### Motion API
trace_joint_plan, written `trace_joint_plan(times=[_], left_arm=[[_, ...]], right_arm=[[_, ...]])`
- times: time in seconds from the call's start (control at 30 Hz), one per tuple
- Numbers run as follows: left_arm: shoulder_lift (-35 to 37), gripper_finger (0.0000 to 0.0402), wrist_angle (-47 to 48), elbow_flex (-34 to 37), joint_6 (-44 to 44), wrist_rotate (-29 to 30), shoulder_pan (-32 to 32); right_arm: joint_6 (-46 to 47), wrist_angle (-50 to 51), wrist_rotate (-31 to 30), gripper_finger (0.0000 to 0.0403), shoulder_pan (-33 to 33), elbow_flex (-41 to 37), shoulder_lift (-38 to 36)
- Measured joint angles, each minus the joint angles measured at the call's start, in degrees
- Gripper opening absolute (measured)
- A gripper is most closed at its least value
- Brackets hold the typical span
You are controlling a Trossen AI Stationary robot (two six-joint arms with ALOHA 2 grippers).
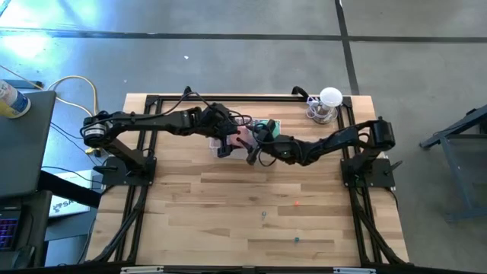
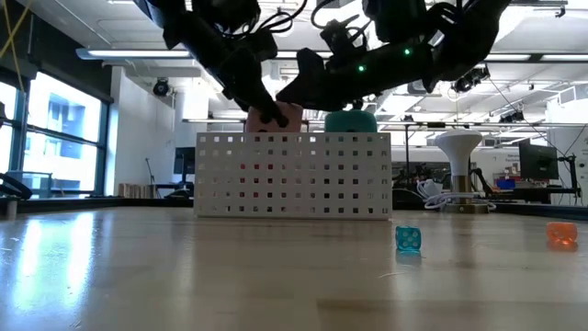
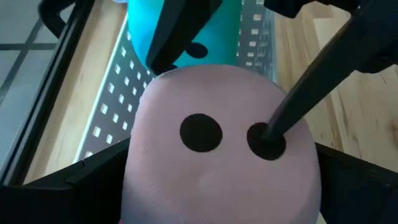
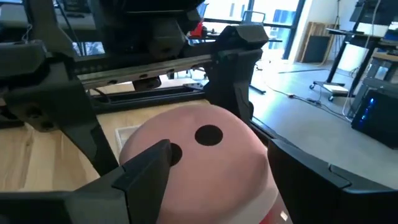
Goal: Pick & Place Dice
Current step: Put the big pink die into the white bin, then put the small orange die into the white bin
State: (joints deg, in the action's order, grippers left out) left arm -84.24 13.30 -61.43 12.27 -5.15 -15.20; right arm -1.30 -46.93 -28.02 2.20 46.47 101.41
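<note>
Both arms meet over the white perforated basket (image 2: 292, 175) at the far middle of the wooden table (image 1: 228, 205). From the left, the left gripper (image 1: 227, 138) reaches in with its jaws spread wide on either flank of the pink die (image 3: 221, 162), a soft, rounded, pale pink cube whose upward face shows two dark round pips; its fingers (image 3: 74, 174) lie against the die's sides. In the low view the pink die (image 2: 280, 118) shows just above the basket's rim, directly under that gripper. From the right, the right gripper (image 1: 255, 144) closes partway on the same die, its dark fingers (image 4: 146, 165) pressed to the plush sides, so the die sits pinched between the two grippers, which nearly touch each other. Just beyond the right gripper, a green die (image 2: 350, 121), teal-tinted with a dark pip visible in the left wrist view, rises above the basket's rim beside the pink one. Well clear of both grippers, three small dice, two blue (image 2: 408, 238) and one orange (image 2: 561, 233), lie on the near tabletop.
</note>
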Motion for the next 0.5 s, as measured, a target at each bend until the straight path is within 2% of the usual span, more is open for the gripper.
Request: trace_joint_plan(times=[0.27,0.37,0.5], left_arm=[[3.19,0.0400,0.01,0.00,-0.22,0.11,0.00],[4.96,0.0400,-3.73,-0.90,-0.86,-1.03,0.20],[5.42,0.0400,-3.62,-0.50,-2.74,-2.12,0.15]], right_arm=[[2.08,3.61,-0.38,0.0262,0.42,0.15,-0.12],[1.52,4.59,-0.18,0.0262,0.39,0.22,0.09],[1.54,4.64,-0.33,0.0262,0.42,0.14,0.08]])
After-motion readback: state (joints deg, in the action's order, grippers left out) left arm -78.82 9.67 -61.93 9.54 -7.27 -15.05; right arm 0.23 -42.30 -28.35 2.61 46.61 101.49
